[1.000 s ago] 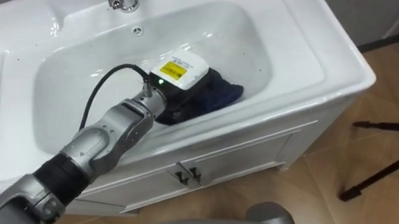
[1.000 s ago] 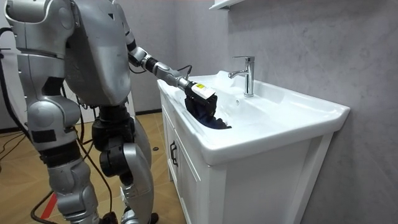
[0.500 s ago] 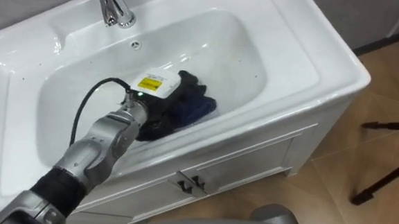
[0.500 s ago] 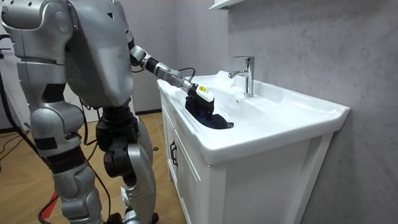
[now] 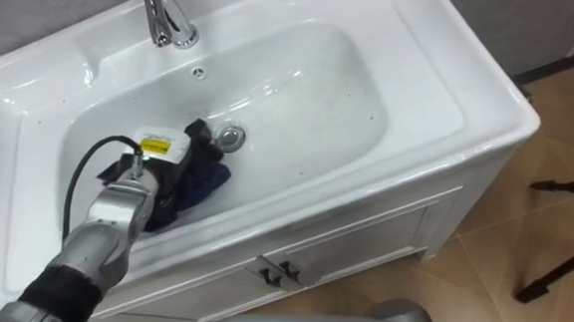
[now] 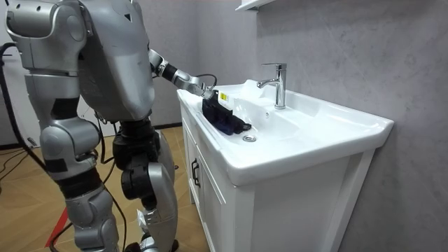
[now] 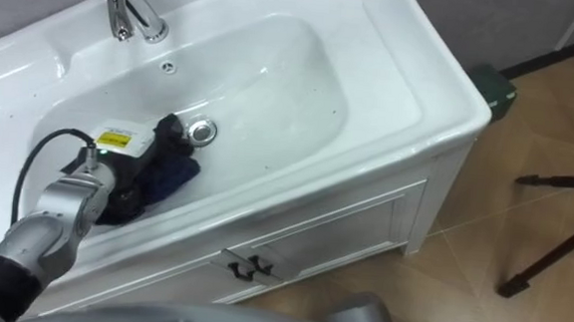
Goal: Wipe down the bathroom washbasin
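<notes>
The white basin (image 5: 311, 93) holds a dark blue cloth (image 5: 206, 181), lying left of centre in the frame just beside the drain (image 5: 231, 137), below the faucet (image 5: 161, 14). Since a second ago my left hand (image 5: 165, 162) has dragged the cloth leftward across the bowl, uncovering the drain. My hand rests on the cloth; against its dark folds I cannot tell whether my fingers are spread or curled.

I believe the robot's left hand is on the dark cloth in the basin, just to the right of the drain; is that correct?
Not quite. The left hand is on the dark cloth in the basin, but just to the left of the drain, not the right. The left eye view shows this.
</notes>
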{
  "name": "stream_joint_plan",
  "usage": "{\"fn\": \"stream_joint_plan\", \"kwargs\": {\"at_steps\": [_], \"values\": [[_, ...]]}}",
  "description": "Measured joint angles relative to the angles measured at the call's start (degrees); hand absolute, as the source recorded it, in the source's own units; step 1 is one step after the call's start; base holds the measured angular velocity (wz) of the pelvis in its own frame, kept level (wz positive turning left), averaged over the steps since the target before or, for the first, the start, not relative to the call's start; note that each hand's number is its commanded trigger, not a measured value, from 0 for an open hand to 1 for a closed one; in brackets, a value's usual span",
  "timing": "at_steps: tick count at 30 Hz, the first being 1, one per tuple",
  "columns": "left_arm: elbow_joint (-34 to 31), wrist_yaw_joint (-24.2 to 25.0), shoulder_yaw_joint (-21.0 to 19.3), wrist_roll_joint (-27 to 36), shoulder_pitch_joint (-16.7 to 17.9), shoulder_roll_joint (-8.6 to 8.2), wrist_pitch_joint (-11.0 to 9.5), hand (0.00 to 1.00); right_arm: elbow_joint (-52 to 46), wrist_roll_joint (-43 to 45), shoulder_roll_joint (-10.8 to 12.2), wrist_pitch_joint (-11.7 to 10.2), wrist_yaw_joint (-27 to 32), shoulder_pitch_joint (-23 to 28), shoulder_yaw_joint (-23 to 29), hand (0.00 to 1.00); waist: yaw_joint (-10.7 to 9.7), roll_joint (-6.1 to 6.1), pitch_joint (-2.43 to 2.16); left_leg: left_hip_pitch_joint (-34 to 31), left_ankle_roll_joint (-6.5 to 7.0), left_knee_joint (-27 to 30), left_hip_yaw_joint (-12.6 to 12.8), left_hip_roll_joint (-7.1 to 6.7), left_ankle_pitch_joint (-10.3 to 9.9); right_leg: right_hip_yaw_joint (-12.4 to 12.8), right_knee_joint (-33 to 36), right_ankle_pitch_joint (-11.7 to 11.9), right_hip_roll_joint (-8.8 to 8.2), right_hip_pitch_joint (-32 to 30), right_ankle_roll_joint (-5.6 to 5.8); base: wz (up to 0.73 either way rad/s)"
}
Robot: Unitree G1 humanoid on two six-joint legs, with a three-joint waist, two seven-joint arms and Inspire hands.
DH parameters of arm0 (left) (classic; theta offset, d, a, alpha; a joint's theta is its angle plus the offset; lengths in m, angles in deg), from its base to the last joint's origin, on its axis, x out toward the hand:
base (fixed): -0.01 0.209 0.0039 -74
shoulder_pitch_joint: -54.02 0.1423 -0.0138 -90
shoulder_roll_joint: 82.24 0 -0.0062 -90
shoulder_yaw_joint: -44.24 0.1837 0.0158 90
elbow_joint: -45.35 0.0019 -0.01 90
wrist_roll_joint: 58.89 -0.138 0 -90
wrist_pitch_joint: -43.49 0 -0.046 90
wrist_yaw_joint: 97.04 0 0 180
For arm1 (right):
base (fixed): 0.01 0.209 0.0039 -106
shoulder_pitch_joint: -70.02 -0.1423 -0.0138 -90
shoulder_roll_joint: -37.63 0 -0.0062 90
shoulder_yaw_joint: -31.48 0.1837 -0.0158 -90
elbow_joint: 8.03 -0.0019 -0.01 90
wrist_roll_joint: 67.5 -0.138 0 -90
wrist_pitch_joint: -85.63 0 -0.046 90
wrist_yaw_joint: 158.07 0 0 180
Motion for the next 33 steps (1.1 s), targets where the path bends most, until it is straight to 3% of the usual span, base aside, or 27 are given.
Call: {"fn": "stream_joint_plan", "kwargs": {"at_steps": [5,11,13,19,24,27,30,33], "values": [[-0.53,-0.82,-0.04,-2.69,2.15,2.09,0.75,1.0,-1.06,0.32,-0.11,-0.59,1.23,-0.02,1.69,0.0,1.08,-0.01,-0.01,0.45,-0.32,-0.09,-0.13,0.19,0.19,0.26,-0.02,-0.08,0.14,0.26,-0.21,-0.06],[-0.47,-4.24,-0.61,-3.75,3.64,2.08,0.79,1.0,-2.61,1.32,-0.25,-0.49,3.03,0.13,2.0,0.0,2.52,-0.28,-0.16,0.51,-0.37,0.01,0.07,0.23,0.21,0.91,0.26,-0.2,0.22,-0.03,-0.41,-0.07],[-0.51,-6.5,-1.13,-3.75,4.57,2.04,0.79,1.0,-3.99,1.31,-0.24,-0.13,3.19,1.08,2.01,0.0,2.96,-0.68,-0.47,0.5,-0.37,0.03,0.04,0.23,0.21,0.8,0.27,-0.28,0.22,0.04,-0.49,0.0],[-0.42,-9.27,-1.61,-3.78,6.14,1.87,0.82,1.0,-4.69,1.23,-0.22,-0.14,4.15,1.0,2.0,0.0,3.27,-1.29,-0.79,1.35,-0.41,0.02,0.08,0.3,0.19,0.83,0.17,-0.33,0.28,1.02,-0.6,0.0],[0.14,-10.74,-2.84,-2.23,6.06,1.18,0.81,1.0,-4.67,0.75,-0.15,-0.17,4.78,1.28,2.02,0.0,3.32,-1.59,-0.71,1.32,-0.41,0.0,-0.15,0.3,0.19,0.74,0.1,-0.35,0.26,1.02,-0.6,0.0],[0.16,-11.93,-3.95,0.1,5.51,0.78,0.74,1.0,-4.67,-1.42,0.26,-0.37,4.98,2.47,1.75,0.0,4.29,-2.39,-0.64,1.41,-0.41,-0.09,-0.3,0.31,0.19,0.34,0.08,-0.34,0.24,1.19,-0.6,0.05],[0.03,-14.61,-5.1,4.14,4.61,0.59,0.55,1.0,-4.51,-2.97,0.45,-0.41,5.73,3.09,0.75,0.0,4.63,-3.39,-0.21,1.55,-0.47,0.03,-0.57,0.3,0.21,-0.39,-0.04,-0.34,0.21,1.74,-0.6,0.14],[1.0,-15.92,-8.44,9.95,3.3,-0.66,-0.4,1.0,-4.19,-3.07,0.6,-0.42,7.01,3.14,0.75,0.0,4.76,-3.99,0.17,1.41,-0.51,0.08,-1.59,0.18,0.19,-1.06,-0.13,-0.37,0.2,2.01,-0.53,0.18]]}}
